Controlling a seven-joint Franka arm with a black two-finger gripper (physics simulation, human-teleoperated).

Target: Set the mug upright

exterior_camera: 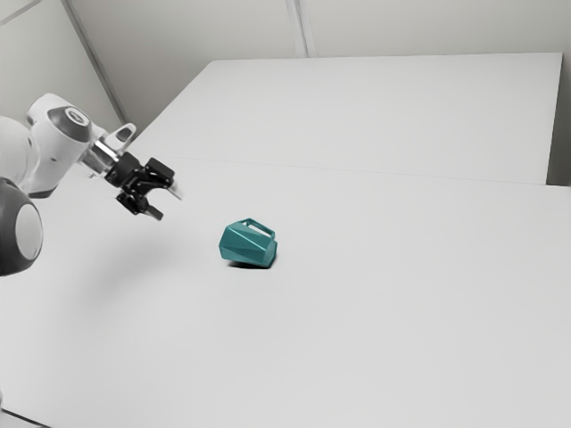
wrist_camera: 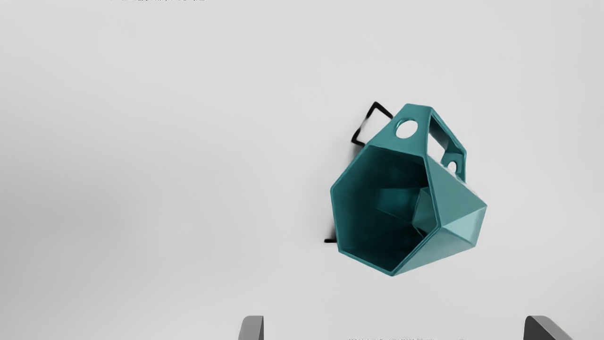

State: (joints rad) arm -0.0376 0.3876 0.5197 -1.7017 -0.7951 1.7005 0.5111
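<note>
The teal faceted mug (exterior_camera: 248, 245) lies on its side, its angular shape probably preventing a roll; the black two-finger gripper (exterior_camera: 168, 202), jaws wide apart, holds nothing.

The wrist view's edge crops the claw (exterior_camera: 168, 203), and there the mug (wrist_camera: 434, 245) hides its base.

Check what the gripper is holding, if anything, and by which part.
Nothing is held: the gripper is open, its fingers apart, and the teal mug lies on its side on the table, clear of them.
</note>
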